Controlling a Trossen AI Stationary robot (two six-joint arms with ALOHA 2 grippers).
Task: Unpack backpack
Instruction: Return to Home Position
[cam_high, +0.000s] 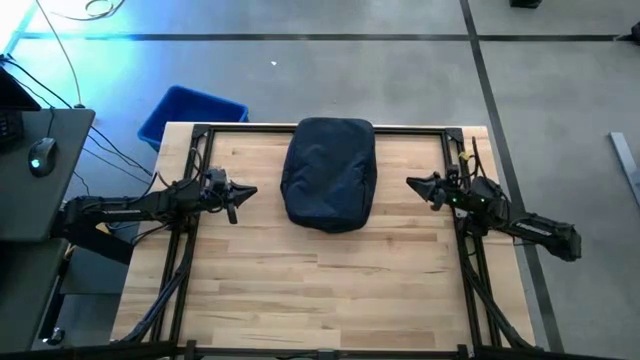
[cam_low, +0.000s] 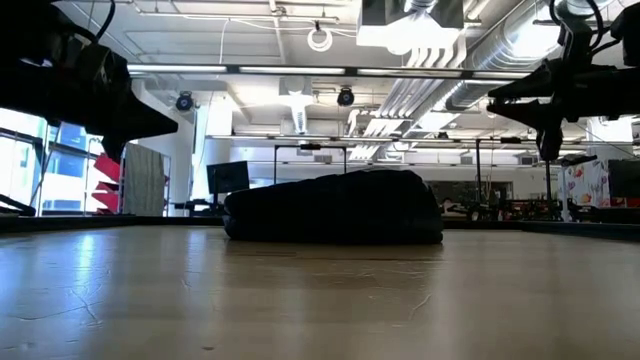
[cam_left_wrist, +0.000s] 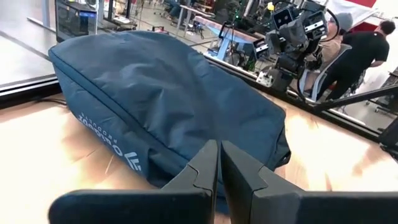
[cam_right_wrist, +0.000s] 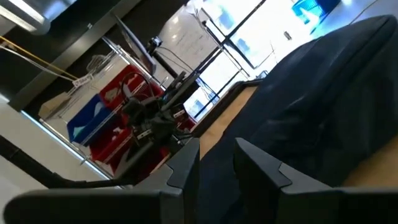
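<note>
At the far middle of the worktop (cam_high: 320, 290), the navy backpack (cam_high: 330, 172) lies flat between your two arms. Its long axis runs from the near side toward the far edge, so both grippers face its long flanks rather than its ends. The left gripper (cam_high: 250, 191) hangs just off the left flank and points straight at it, with its jaws closed to a thin slit and gripping nothing. The right gripper (cam_high: 410, 183) mirrors it off the right flank, also pointing inward. Its jaws stand a little parted, with a clear gap between them in the right wrist view, and they hold nothing either. Neither touches the fabric, and both sit raised clear of the worktop. I judge them about equally near, so reach gives you no reason to prefer one arm. Your choice turns instead on where the zipper runs, which none of these views shows. As for writing, a white logo (cam_left_wrist: 109, 134) with a word and a smaller line of capitals is printed on the flank facing the left gripper. It sits at a slant, and I cannot read it with confidence. The blue bin (cam_high: 190, 110) beyond the far-left corner shows no label.
</note>
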